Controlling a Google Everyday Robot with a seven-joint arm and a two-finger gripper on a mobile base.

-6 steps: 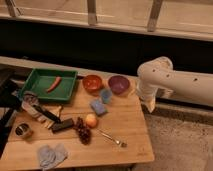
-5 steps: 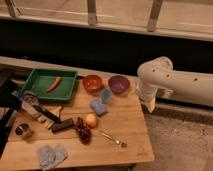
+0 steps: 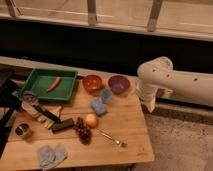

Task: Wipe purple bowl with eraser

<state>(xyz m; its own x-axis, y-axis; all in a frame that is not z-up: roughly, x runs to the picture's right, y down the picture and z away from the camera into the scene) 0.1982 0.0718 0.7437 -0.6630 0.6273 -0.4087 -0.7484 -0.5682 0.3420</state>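
Dark panelling under a row of windows backed the wooden worktop (image 3: 125, 145). The purple bowl (image 3: 119, 84) sat at the far edge, right of centre, just right of an orange bowl (image 3: 92, 82) and apart from it. The eraser (image 3: 62, 125), a flat black block, lay on the near-left part of the worktop. It was left of a bunch of grapes (image 3: 82, 131) and just near of a long black-handled brush (image 3: 46, 113). A blue sponge and a blue cup lay between the eraser and the bowls.

The white arm (image 3: 172, 82) was folded beyond the right edge of the worktop, its last link turned downward beside the purple bowl. The tool at its end was in view. It was released and held nothing, since the eraser lay untouched on the wood.

By my judgement the task stood at its very first step, with reaching for the eraser not yet begun. The next move called for the arm to unfold and cross leftward over the sponge and cup. The tool then had to come down on the eraser alone, missing the brush handle and grapes crowding it.
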